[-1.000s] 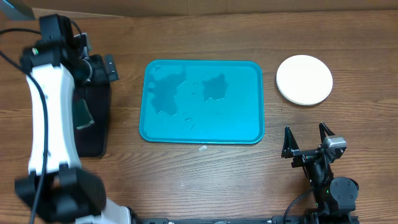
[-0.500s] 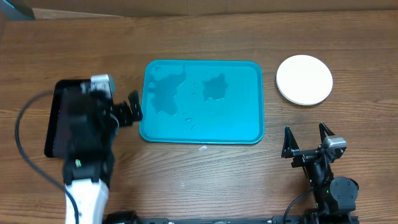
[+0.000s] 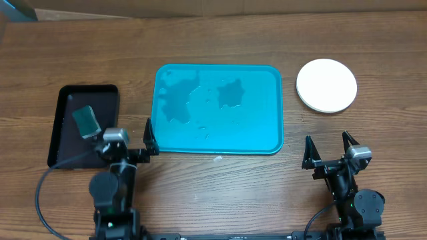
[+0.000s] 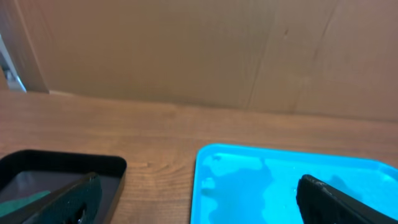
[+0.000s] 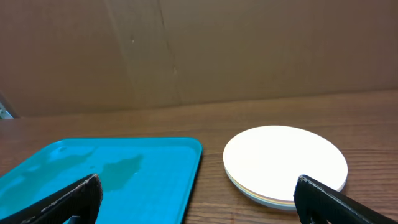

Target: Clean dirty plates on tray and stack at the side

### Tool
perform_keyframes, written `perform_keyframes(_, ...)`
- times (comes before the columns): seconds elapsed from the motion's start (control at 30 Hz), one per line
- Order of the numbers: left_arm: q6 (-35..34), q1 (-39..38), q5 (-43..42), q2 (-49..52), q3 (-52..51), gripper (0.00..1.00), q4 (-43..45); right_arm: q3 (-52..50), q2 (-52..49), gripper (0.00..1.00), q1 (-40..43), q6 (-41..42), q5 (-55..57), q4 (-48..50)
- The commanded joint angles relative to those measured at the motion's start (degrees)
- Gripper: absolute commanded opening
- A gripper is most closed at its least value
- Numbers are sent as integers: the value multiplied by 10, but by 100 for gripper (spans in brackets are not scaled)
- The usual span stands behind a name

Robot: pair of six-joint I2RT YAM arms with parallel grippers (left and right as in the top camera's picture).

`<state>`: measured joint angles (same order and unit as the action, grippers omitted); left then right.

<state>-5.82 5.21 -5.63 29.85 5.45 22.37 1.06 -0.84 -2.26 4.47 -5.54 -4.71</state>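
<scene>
The turquoise tray (image 3: 217,110) lies mid-table with wet patches on it and no plate on it. The plates (image 3: 326,85) sit stacked on the table to its right, white on top; in the right wrist view the plates (image 5: 285,163) show yellowish and pale edges beneath. My left gripper (image 3: 132,141) stands open and holds nothing near the tray's front left corner. From the left wrist, the left gripper (image 4: 196,202) straddles the gap between the black tray and the tray (image 4: 261,180). My right gripper (image 3: 328,150) is open with nothing in it, in front of the stack. The right gripper (image 5: 196,199) faces the plates.
A black tray (image 3: 83,127) at the left holds a green sponge (image 3: 85,121); the black tray (image 4: 62,165) also shows in the left wrist view. A small white scrap (image 3: 217,159) lies on the wood just in front of the turquoise tray.
My left arm has come down from over the black tray and drawn back to the table's front left. The sponge now lies uncovered in the black tray. The right arm has not moved.
</scene>
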Motion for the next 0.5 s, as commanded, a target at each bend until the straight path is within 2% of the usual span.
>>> perform_keyframes(0.0, -3, -2, 1, -58, -40, 100, 10, -6, 7, 100, 2, 2, 4, 3)
perform_keyframes(0.27, -3, -10, 19, -172, -52, 100, -112, -6, 7, 100, 2, 2, 4, 3)
perform_keyframes(0.47, -1, -25, 56, -275, -52, 100, -260, -6, 7, 100, 2, 2, 4, 3)
